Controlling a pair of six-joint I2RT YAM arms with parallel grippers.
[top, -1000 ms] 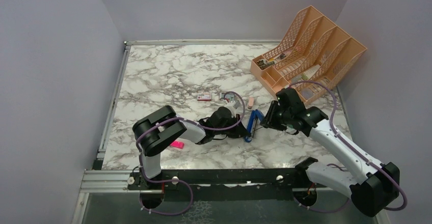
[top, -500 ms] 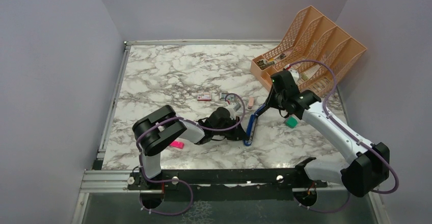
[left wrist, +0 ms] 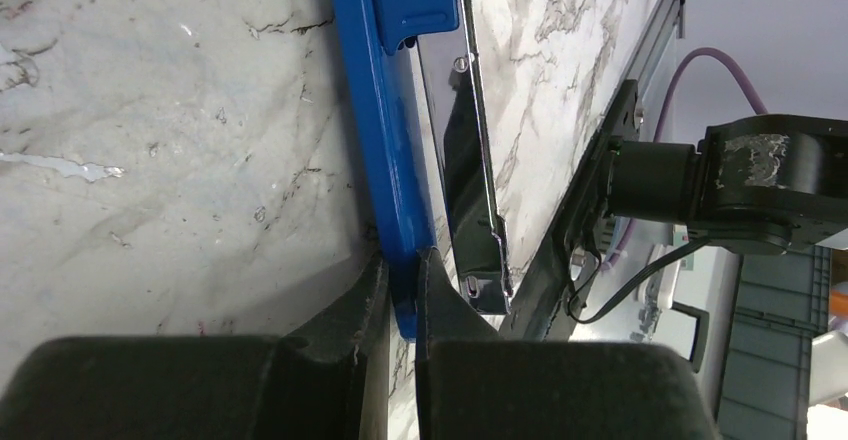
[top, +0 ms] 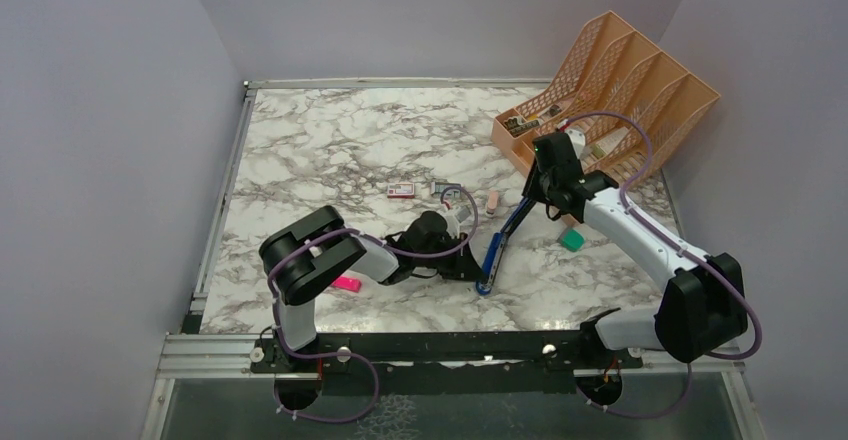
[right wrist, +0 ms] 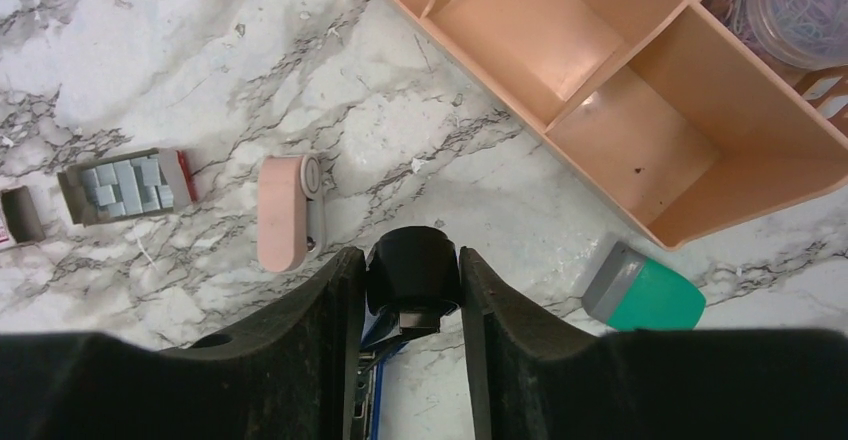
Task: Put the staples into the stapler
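Observation:
The blue stapler (top: 491, 253) lies open on the marble, its blue top arm raised toward the back right. My left gripper (left wrist: 400, 260) is shut on the near end of the stapler's blue base (left wrist: 385, 130), beside the shiny metal magazine (left wrist: 470, 160). My right gripper (right wrist: 411, 260) is partly open around the black tip of the stapler's top arm (right wrist: 412, 272), held between both fingers. The staples (right wrist: 125, 185) are grey blocks in an open tray to the left of my right gripper, also seen from above as the staples (top: 450, 192) behind the stapler.
A pink-and-grey clip-like tool (right wrist: 285, 210) lies between the staples and my right gripper. A green-and-grey eraser-like piece (right wrist: 645, 295) sits to the right. The peach desk organizer (top: 610, 90) fills the back right. A small red-and-white box (top: 401, 191) and a pink highlighter (top: 347, 284) lie further left.
My right gripper has swung back toward the organizer with the stapler's top arm, opening the stapler wide. The left arm has stayed on the base.

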